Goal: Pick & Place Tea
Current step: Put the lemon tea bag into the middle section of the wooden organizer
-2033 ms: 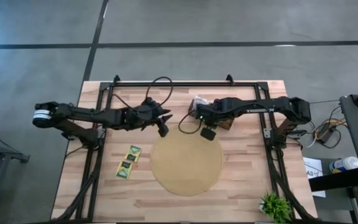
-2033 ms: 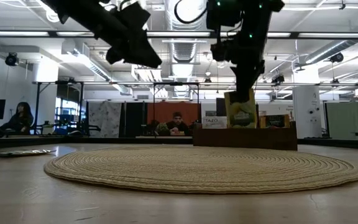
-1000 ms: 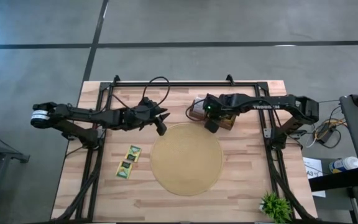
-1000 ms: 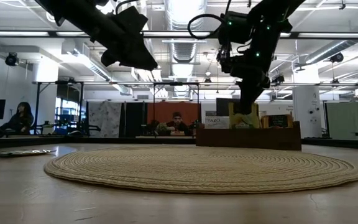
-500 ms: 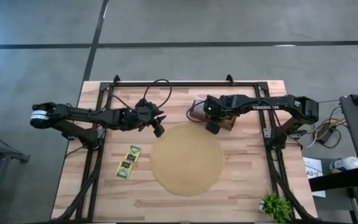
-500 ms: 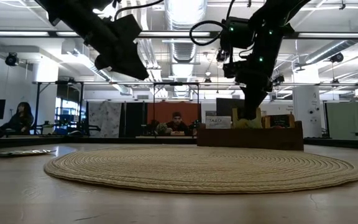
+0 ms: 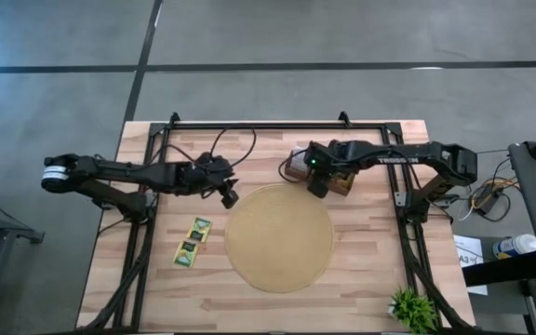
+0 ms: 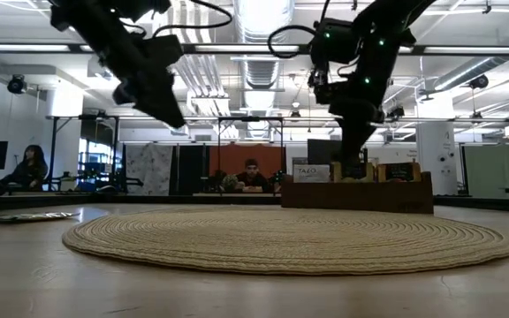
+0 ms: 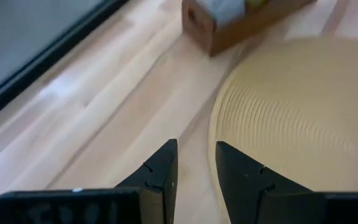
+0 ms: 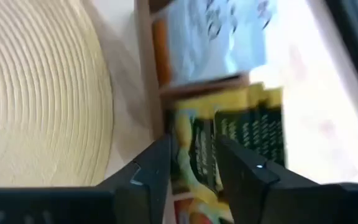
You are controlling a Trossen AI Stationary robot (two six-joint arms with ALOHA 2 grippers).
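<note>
The long brown wooden box [image 7: 341, 184] stands at the mat's far edge and holds tea sachets. My right gripper [image 7: 316, 186] points down into it, slightly open. Its fingers stand on either side of a yellow and dark green sachet [image 10: 241, 143] that lies tilted in a compartment, next to white sachets [image 10: 216, 37]. Two more yellow-green sachets [image 7: 200, 227] [image 7: 188, 249] lie flat on the table, left of the mat. My left gripper [image 7: 229, 197] hovers above the mat's left far rim. It is slightly open and empty [image 9: 194, 165]. My right gripper reaches down into the box from above, with the yellow-green sachet showing between its fingers [image 10: 160, 155]. The sachet's flat face is turned toward the wrist camera. I cannot tell whether the fingers touch it.
The large round tan mat [image 7: 279, 237] fills the table's middle. Black frame rails [image 7: 147, 186] run along the left, right and far sides. A small green plant [image 7: 412, 307] stands at the near right corner. People sit in the room behind the table [image 8: 252, 177].
My right gripper has gone down a little at the box, and the yellow sachet below it has sunk from above the box's rim down into a compartment. My left gripper has drawn back toward the table's left edge, away from the box.
</note>
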